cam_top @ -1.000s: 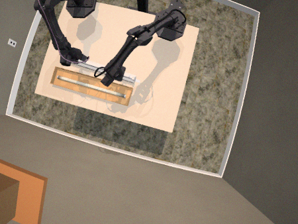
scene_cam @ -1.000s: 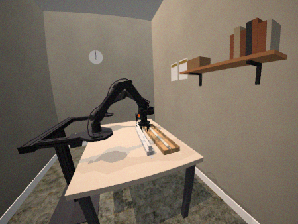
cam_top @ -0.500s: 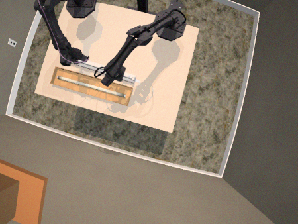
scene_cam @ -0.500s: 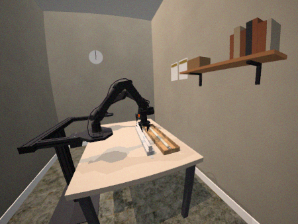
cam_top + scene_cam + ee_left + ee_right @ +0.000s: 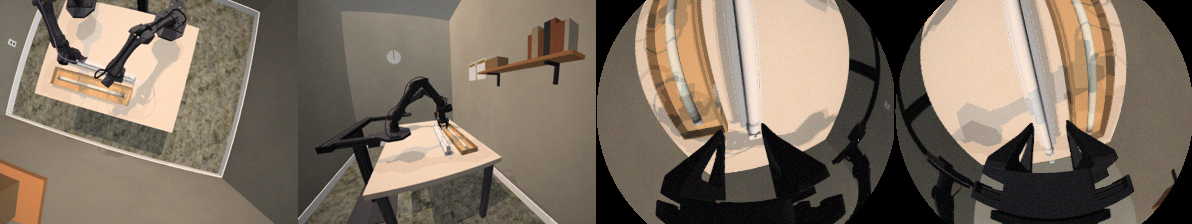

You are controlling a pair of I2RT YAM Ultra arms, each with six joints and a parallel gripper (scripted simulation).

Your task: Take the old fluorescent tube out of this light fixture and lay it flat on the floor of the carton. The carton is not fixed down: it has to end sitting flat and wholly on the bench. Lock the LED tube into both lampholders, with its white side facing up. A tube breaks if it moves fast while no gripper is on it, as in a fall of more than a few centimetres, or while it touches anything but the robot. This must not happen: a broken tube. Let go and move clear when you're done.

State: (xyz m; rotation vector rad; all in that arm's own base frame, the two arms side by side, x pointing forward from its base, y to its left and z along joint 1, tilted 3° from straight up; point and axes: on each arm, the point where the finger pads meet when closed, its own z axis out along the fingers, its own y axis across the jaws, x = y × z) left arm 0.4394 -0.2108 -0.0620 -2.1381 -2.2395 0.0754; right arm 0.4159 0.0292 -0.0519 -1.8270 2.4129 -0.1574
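Note:
A brown carton (image 5: 54,77) (image 5: 468,150) (image 5: 655,60) (image 5: 1110,75) sits flat on the bench (image 5: 159,99). A greyish tube (image 5: 83,84) (image 5: 678,75) (image 5: 1090,75) lies along the carton floor. Beside the carton a white tube (image 5: 93,65) (image 5: 752,100) (image 5: 1044,125) (image 5: 444,140) lies along the light fixture (image 5: 730,65). I cannot tell whether it is locked in. My left gripper (image 5: 741,130) (image 5: 110,80) is half open, above one end of the white tube, with nothing between its fingertips. My right gripper (image 5: 1049,124) (image 5: 71,59) is half open above the other end.
The arms' bases stand at the back of the bench on a black rack (image 5: 341,139). A wall shelf (image 5: 530,63) with books and a box hangs beyond the carton's side. The carton lies near the bench edge.

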